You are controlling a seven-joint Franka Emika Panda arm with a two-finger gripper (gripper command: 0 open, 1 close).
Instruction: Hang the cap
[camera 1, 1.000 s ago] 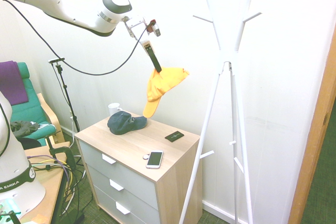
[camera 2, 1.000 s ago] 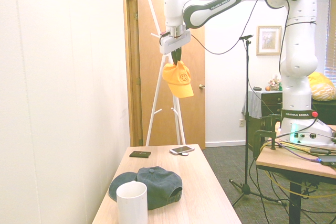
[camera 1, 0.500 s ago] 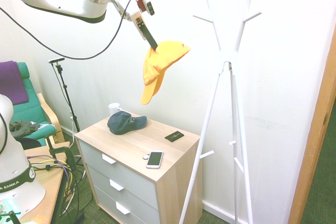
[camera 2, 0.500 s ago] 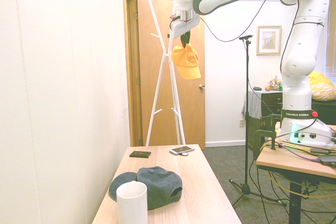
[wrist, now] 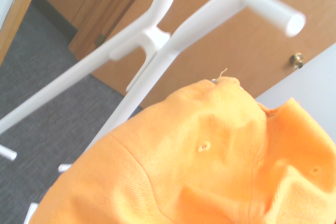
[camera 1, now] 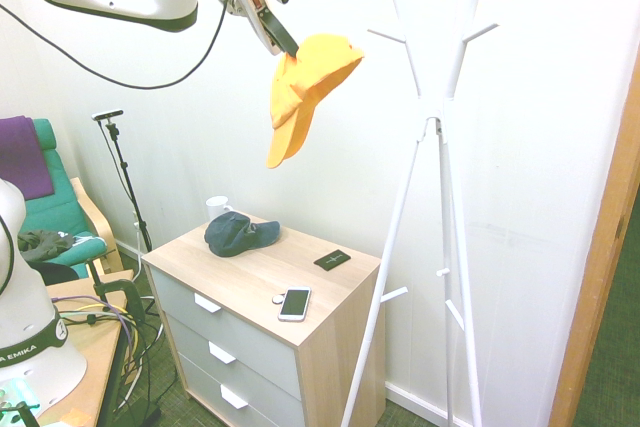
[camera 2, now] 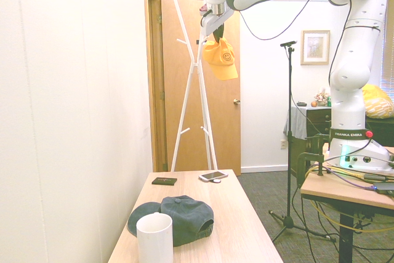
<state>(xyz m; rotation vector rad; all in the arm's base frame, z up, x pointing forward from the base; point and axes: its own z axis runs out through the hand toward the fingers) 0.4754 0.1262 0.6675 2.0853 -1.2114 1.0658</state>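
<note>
My gripper (camera 1: 283,44) was clamped on the cap (camera 1: 303,90), which hung high in the air, brim down, near the rack (camera 1: 430,117) but apart from its pegs, well above the dresser (camera 1: 262,277).

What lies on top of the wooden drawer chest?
A dark navy-blue cap, white mug, white smartphone and flat black item. Anything beneath the dark cap is hidden.
</note>
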